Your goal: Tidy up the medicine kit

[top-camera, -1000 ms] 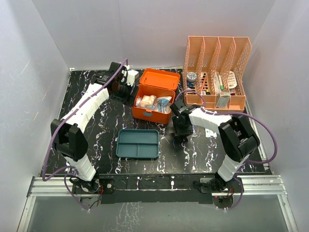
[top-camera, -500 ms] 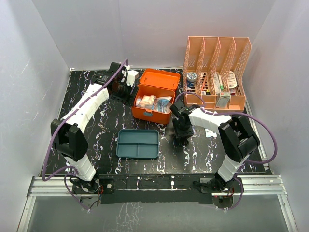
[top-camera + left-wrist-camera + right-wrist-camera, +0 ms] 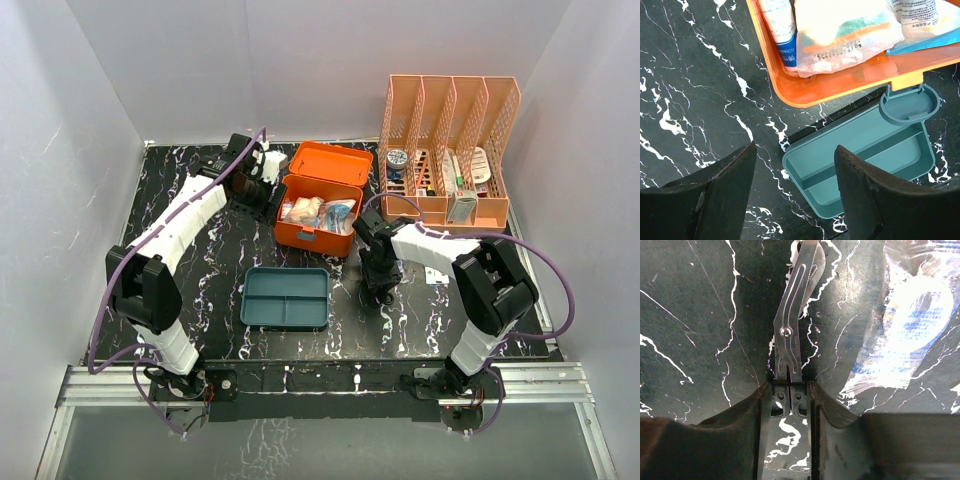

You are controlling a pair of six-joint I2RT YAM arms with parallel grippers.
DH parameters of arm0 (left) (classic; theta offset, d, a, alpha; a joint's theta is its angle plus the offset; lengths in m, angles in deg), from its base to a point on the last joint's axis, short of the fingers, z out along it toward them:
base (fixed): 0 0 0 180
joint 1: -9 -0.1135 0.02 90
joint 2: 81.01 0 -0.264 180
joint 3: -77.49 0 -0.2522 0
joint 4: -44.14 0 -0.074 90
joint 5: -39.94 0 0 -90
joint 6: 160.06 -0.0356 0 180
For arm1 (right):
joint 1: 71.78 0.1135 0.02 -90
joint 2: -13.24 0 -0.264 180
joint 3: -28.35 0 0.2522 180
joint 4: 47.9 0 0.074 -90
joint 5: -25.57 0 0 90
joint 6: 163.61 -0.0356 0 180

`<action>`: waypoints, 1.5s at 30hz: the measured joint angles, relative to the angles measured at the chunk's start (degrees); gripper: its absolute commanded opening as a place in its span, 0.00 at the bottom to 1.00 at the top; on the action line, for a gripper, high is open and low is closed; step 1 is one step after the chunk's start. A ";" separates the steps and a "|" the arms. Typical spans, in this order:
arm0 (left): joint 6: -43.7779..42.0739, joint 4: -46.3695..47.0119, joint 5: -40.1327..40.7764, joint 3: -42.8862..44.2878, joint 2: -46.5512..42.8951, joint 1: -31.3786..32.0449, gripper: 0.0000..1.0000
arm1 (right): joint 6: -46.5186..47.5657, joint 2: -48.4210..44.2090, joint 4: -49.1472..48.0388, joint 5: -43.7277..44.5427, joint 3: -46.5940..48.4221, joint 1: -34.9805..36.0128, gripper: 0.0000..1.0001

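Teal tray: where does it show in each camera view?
Top external: teal tray at centre, just below the orange kit.
Left wrist: tray lower right, under the orange kit.
Right wrist: not in it; only a metal tool and a clear plastic packet.
Shared landmark: the orange kit.

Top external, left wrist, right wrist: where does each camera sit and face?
Top external: above and behind the bases, looking down at the table; shows left arm, right arm, medicine kit, teal tray.
Left wrist: on the left arm, facing down at the kit's corner and tray; its open jaws show.
Right wrist: on the right arm, facing down at a metal tool its jaws clamp.
Shared: kit and tray, in top and left wrist.
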 measured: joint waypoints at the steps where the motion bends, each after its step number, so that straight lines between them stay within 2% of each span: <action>1: 0.00 0.07 0.00 0.00 0.00 0.00 0.62 | 0.00 0.00 0.31 -0.07 0.00 0.00 0.22; 6: -0.02 0.07 0.00 0.00 -0.07 -0.02 0.62 | -0.17 0.00 0.96 -0.57 -0.02 -0.02 0.01; 7: -0.04 0.04 0.00 0.00 -0.07 -0.02 0.62 | -0.17 0.02 0.96 -0.59 -0.02 -0.02 0.00; 20: -0.20 0.13 0.04 -0.72 -0.33 -0.35 0.61 | -0.50 -0.17 2.49 -0.50 0.00 0.04 0.00; 27: -0.17 0.31 0.00 -0.72 -0.35 -0.46 0.67 | -0.66 -0.20 6.99 0.44 0.72 0.28 0.00; 42: 0.31 0.90 0.61 -0.72 -0.37 -1.44 0.70 | -0.66 -3.08 14.53 2.91 11.30 0.31 0.00; 45: 0.66 0.90 1.29 -0.70 -0.37 -2.25 0.75 | -0.57 -3.10 16.59 3.30 13.79 0.31 0.00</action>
